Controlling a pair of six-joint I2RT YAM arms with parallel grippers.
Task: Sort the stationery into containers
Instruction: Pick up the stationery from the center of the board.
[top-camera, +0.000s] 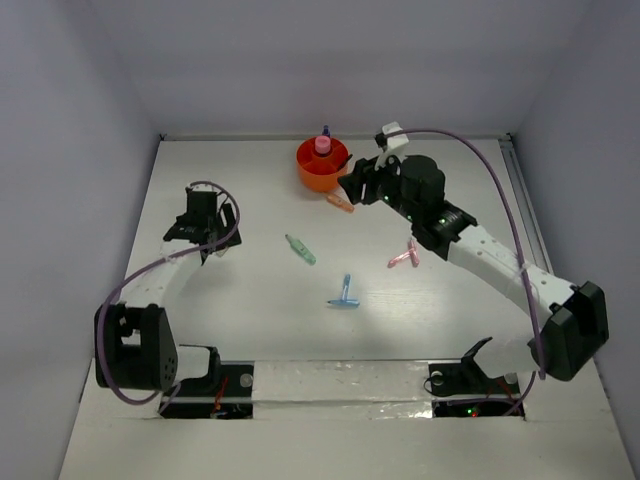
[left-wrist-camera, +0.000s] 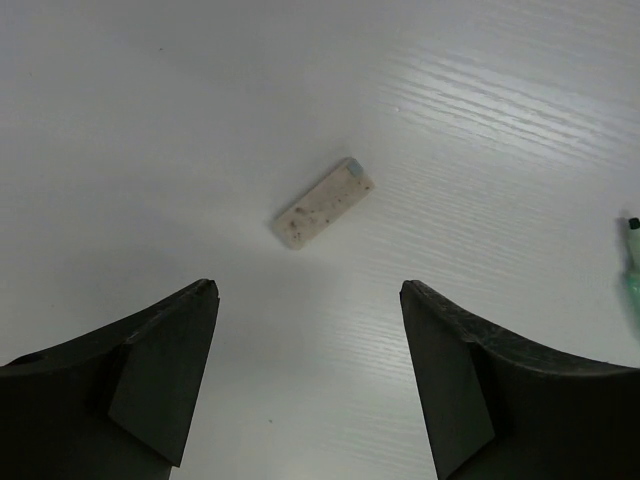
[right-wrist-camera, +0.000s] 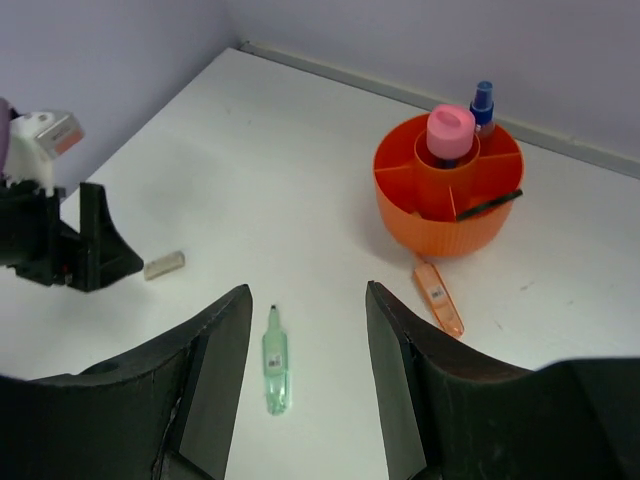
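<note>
Left gripper hung over the tan eraser, jaws apart, nothing between them. The eraser lay flat on the table just ahead of the fingertips, turned diagonal to the jaw line. It looked light and fairly stiff with a little rubbery give, grippy rather than slippery, not fragile. It's a thin flat bar, so my call: rotate the wrist and pinch across the short width near the middle, pads low to the tabletop. Gripping it by the long ends risks it pivoting out. Right gripper also stood apart and empty, near the orange tub, which held the pink-capped glue bottle in its centre well. Green piece lay loose on the table, well apart from the tub.
</note>
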